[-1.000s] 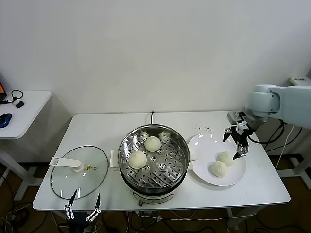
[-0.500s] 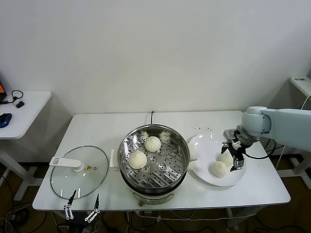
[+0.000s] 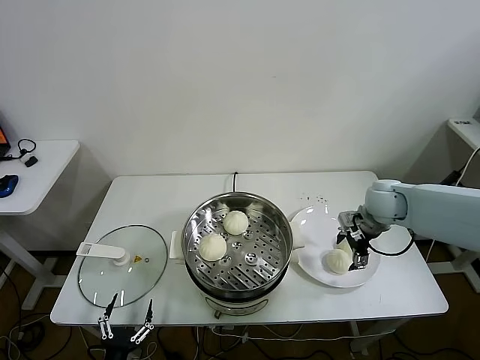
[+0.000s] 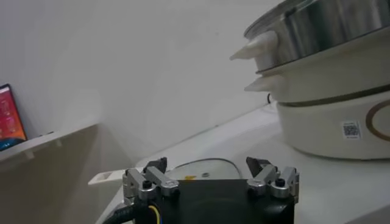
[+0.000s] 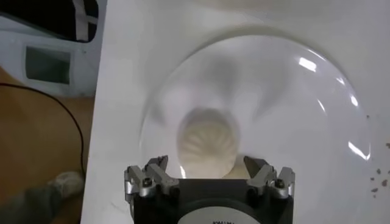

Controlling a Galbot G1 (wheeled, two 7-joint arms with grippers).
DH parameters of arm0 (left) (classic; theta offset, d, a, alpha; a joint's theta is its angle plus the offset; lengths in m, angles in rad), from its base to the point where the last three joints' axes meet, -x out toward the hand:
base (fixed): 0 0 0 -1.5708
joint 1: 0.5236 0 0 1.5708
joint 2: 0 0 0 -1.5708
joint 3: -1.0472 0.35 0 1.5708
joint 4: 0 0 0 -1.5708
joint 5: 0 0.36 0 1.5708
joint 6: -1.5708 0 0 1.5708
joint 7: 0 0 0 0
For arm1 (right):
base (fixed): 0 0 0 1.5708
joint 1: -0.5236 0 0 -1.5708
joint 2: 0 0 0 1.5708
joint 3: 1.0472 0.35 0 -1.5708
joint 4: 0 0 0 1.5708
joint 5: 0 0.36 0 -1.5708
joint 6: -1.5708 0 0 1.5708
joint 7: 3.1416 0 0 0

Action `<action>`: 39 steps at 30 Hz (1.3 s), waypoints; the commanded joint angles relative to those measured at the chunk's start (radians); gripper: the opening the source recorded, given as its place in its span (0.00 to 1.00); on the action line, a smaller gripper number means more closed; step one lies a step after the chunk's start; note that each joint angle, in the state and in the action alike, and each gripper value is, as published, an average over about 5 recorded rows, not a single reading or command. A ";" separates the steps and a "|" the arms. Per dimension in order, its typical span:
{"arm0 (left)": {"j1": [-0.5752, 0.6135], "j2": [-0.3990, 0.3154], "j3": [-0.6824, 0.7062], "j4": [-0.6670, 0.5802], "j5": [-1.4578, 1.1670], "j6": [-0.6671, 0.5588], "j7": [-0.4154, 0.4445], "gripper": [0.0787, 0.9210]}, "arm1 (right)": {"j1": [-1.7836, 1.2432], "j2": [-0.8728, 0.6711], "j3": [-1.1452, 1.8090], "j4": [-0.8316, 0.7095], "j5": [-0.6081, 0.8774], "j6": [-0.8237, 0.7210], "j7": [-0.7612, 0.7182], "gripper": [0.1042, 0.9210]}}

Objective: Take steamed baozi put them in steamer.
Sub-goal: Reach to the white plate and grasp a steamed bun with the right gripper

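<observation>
The steamer (image 3: 238,247) stands in the middle of the white counter (image 3: 157,196), near its front edge. 2 steamed baozi lie on its perforated tray: one bun (image 3: 235,222) toward the back, another (image 3: 213,247) toward the robot's left side of the tray. They lie near each other but apart.

A white plate (image 3: 315,225) sits just beside the steamer, toward the counter's right edge. It carries the other 2 baozi. One (image 3: 337,261) lies on the front part of the plate. The other (image 3: 343,244) lies behind it and is partly hidden by the right gripper (image 3: 353,248), which is down over the plate. In the right wrist view, that gripper's fingers (image 5: 153,173) are spread wide, one on each side of a pleated bun (image 5: 208,143) on the plate (image 5: 317,109); whether they touch it cannot be told.

A round glass lid (image 3: 122,265) with a white handle lies flat near the counter's front left corner. The left gripper (image 3: 127,327) hangs low at the counter's front edge, just before the lid, its fingers (image 4: 146,180) open and holding nothing.
</observation>
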 commanded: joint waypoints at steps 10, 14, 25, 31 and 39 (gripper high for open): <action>-0.002 -0.049 -0.001 0.003 0.004 0.001 0.000 0.88 | -0.149 0.000 0.126 -0.054 -0.031 -0.024 0.027 0.88; -0.001 -0.049 0.000 0.004 0.005 0.001 0.000 0.88 | -0.155 0.004 0.134 -0.065 -0.031 -0.024 0.026 0.88; 0.001 -0.049 -0.002 0.001 0.006 -0.003 -0.001 0.88 | -0.154 0.013 0.138 -0.068 -0.024 -0.030 0.023 0.80; 0.003 -0.049 -0.005 0.000 0.009 -0.005 -0.001 0.88 | -0.140 0.006 0.132 -0.051 -0.014 -0.039 0.024 0.68; 0.006 -0.049 -0.003 -0.007 0.015 -0.006 -0.001 0.88 | 0.088 0.014 -0.045 0.025 0.146 -0.059 0.027 0.63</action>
